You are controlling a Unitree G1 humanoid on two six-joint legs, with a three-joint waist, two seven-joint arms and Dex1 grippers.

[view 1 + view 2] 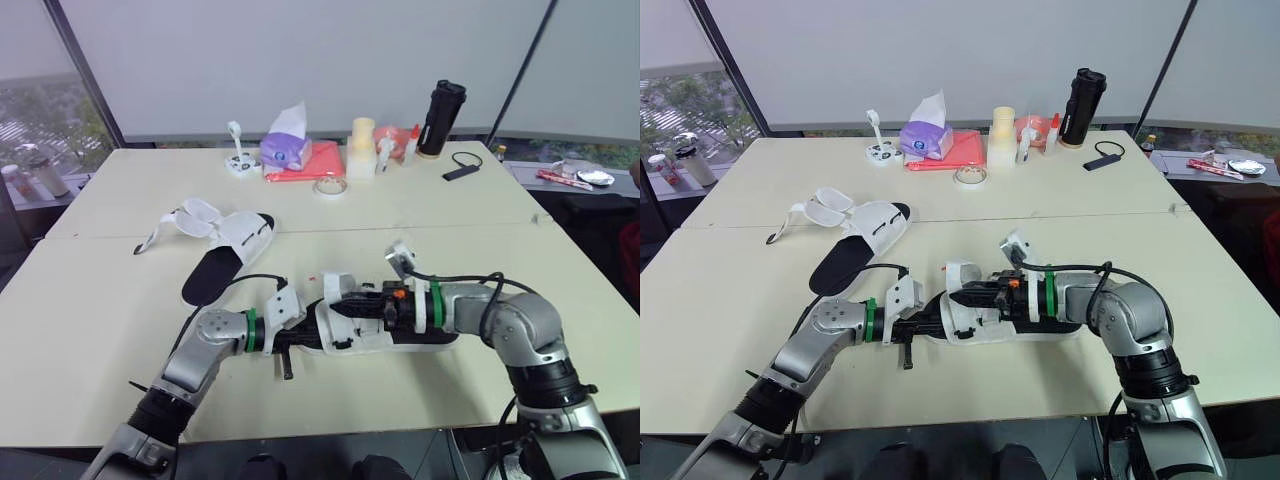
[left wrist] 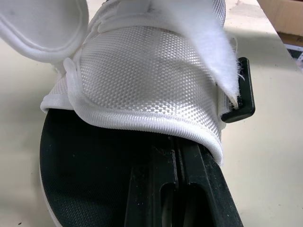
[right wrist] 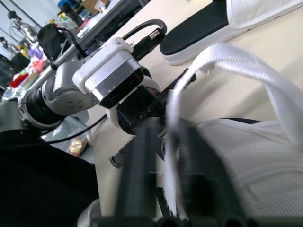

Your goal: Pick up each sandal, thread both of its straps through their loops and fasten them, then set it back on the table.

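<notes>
right gripper [image 1: 337,303] pinching strap [image 3: 227,54] of sandal [image 1: 352,335]; left gripper [image 1: 295,338] at its end, grip unclear

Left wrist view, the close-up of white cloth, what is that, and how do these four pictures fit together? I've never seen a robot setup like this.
This is a humanoid robot with two arms. Two pictures come from cameras in its head, looking down over its arms at a table; the other two come from a camera on each wrist. The white cloth is the upper of a sandal lying in front of the robot; the left tool reaches in under it, over the black sole. The right tool comes from the other side and seems to pinch a white strap. A second sandal lies farther back, straps open. At the far edge stand a tissue pack, a roll of tape and a black bottle.
</notes>
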